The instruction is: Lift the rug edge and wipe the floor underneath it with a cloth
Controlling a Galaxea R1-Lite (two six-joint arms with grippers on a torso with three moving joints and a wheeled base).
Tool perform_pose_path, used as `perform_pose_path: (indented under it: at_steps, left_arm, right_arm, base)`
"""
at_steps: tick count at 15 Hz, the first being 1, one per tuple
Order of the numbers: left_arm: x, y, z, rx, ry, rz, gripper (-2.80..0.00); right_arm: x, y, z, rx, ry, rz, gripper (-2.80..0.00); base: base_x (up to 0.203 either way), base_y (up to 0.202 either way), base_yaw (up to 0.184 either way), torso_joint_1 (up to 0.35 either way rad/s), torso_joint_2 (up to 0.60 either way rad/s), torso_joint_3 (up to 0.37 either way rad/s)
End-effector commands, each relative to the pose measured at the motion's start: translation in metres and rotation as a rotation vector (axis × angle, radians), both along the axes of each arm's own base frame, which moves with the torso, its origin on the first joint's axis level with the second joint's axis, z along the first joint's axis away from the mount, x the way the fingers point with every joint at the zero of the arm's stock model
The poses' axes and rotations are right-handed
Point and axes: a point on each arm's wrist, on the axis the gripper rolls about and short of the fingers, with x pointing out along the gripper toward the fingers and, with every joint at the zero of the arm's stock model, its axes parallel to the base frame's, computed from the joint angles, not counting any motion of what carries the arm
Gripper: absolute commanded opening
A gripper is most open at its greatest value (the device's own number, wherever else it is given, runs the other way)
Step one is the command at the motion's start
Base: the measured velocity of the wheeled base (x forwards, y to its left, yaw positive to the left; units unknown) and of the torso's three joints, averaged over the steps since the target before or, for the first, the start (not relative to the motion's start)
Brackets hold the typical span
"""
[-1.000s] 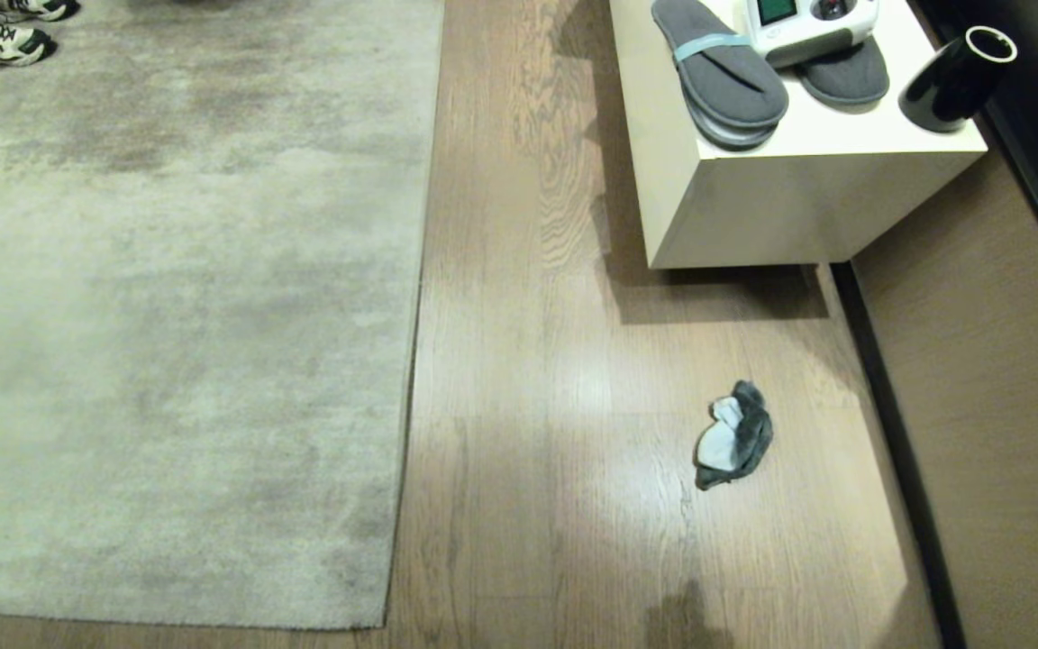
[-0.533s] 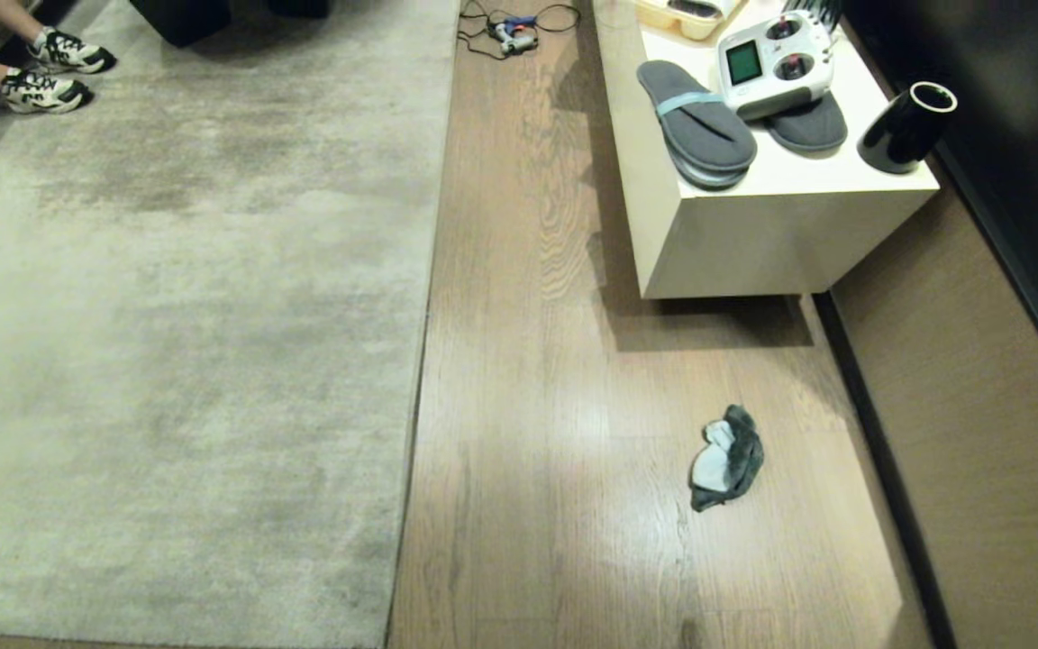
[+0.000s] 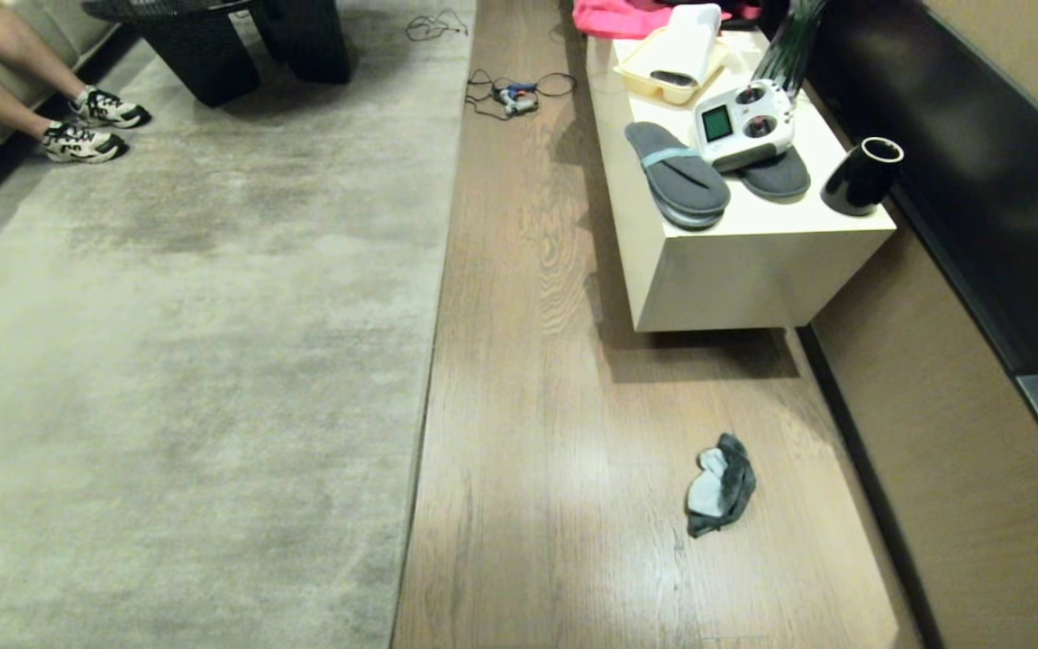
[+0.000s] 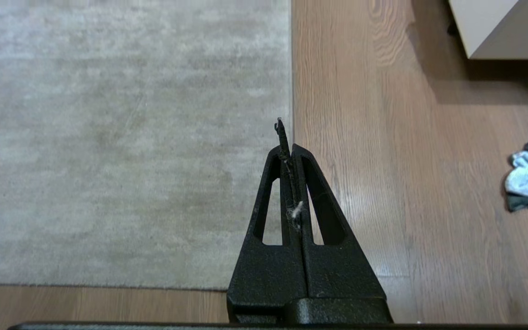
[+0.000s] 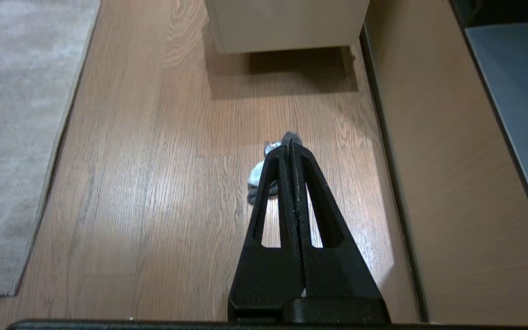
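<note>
Floor (image 3: pixel 555 379): your wood-grain planks, slight sheen.
Rug edge (image 3: pixel 429 361): pale mottled border, lying flat on your left.
Cloth (image 3: pixel 720 485): crumpled, grey-green and whitish, on bare floor well right of rug.
Left gripper (image 4: pixel 288 147): fingers together, empty.
Right gripper (image 5: pixel 290 147): fingers together, above cloth.

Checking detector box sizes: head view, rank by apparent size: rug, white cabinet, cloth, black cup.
1. rug
2. white cabinet
3. and 4. cloth and black cup: similar; cup sits farther away, so unranked.
</note>
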Motion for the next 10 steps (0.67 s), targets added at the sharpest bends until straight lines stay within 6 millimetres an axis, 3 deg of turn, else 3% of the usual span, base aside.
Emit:
perform_pose_path:
  at_steps: [1, 10]
  left_arm:
    - [0.0001, 0.0000, 0.0000, 0.000, 0.001, 0.000, -2.80]
    - [0.0001, 0.0000, 0.0000, 0.000, 0.001, 0.001, -2.80]
  right_arm:
    - [0.0001, 0.0000, 0.0001, 0.000, 0.001, 0.000, -2.80]
    - [0.0001, 0.0000, 0.0001, 0.000, 0.001, 0.000, -2.80]
  base:
    - [0.000, 0.000, 0.000, 0.009, 0.00, 0.204]
    - [0.000, 0.000, 0.000, 0.004, 0.00, 0.204]
